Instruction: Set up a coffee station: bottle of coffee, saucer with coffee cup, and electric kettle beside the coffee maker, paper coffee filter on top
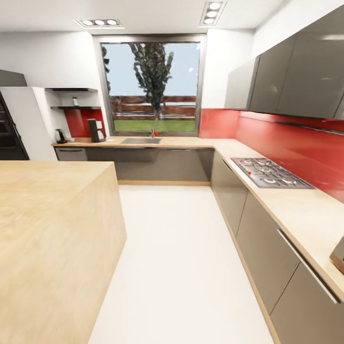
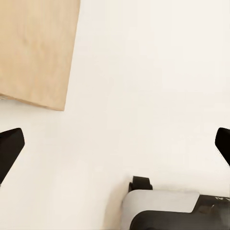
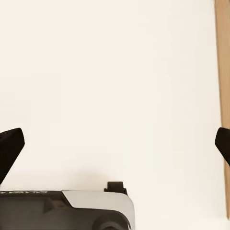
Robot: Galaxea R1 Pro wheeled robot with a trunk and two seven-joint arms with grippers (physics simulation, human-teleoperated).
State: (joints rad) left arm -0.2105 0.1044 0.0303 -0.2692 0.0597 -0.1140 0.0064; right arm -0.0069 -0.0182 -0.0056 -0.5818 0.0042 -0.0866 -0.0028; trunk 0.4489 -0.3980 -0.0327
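Far across the kitchen, a black coffee maker [image 1: 96, 130] stands on the back countertop [image 1: 191, 142], left of the sink. A dark electric kettle [image 1: 60, 136] sits to its left on the same counter. On the wall shelf [image 1: 76, 107] above them stands a small bottle [image 1: 75, 101]. My left gripper [image 2: 115, 146] hangs open over the white floor, its dark fingertips [image 2: 9, 146] at the frame's sides. My right gripper [image 3: 115, 146] is also open above the floor, nothing between its fingertips [image 3: 10, 146].
A wooden island [image 1: 48, 229] fills the near left. A counter run with a gas hob [image 1: 270, 173] lines the right wall under grey cabinets. A sink [image 1: 140, 140] sits below the window. White floor [image 1: 177, 267] runs between island and counter toward the back.
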